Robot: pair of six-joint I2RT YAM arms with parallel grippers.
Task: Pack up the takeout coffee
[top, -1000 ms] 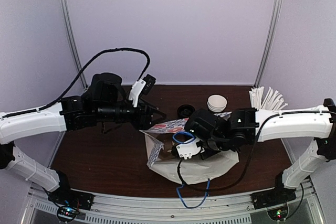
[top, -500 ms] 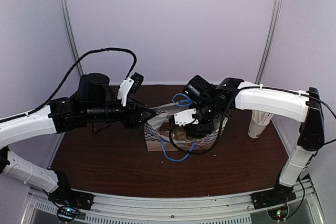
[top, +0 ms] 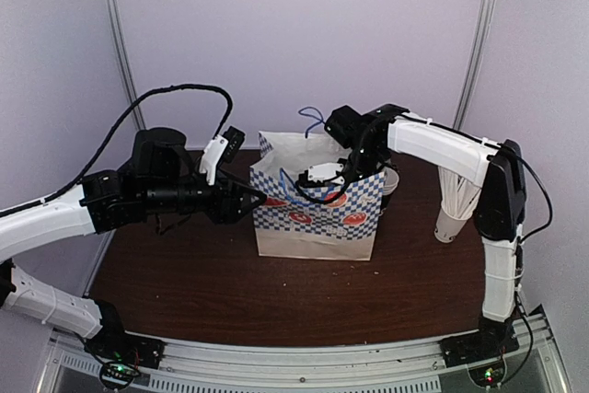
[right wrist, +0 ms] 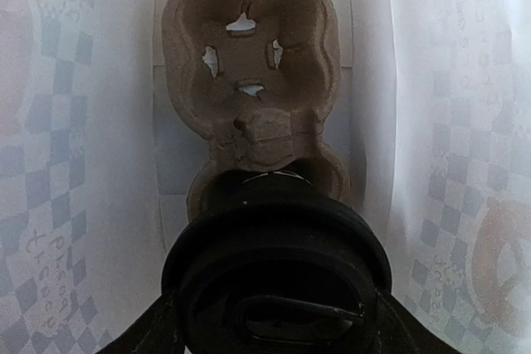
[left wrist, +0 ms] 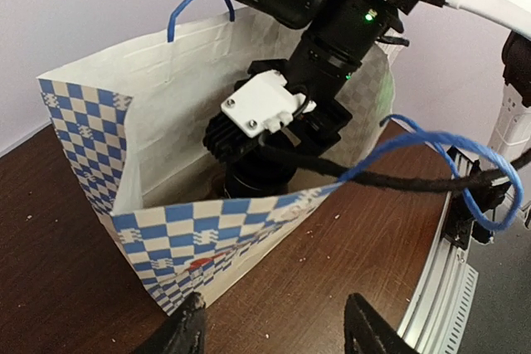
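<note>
The takeout coffee [right wrist: 278, 263], a black cup with a round black lid, sits in the near slot of a brown pulp carrier [right wrist: 249, 55] on the floor of the blue-and-white checked paper bag [top: 317, 213]. My right gripper [right wrist: 276, 325] reaches down into the bag, and its fingers [right wrist: 162, 325] press both sides of the lid. In the top view its fingertips are hidden inside the bag. My left gripper [left wrist: 278, 333] is open and empty, high by the bag's left side. It also shows in the top view [top: 256, 202].
The bag stands upright with its blue handle [left wrist: 448, 155] drooping over the table. A white cup of wrapped straws [top: 456, 200] stands at the right. A stack of white cups [top: 391, 181] shows just behind the bag. The table's front rail [top: 304, 356] is near.
The bag lay crumpled on its side and now stands upright and open. My right arm swung up and back and now reaches down into it. My left gripper drew slightly left.
</note>
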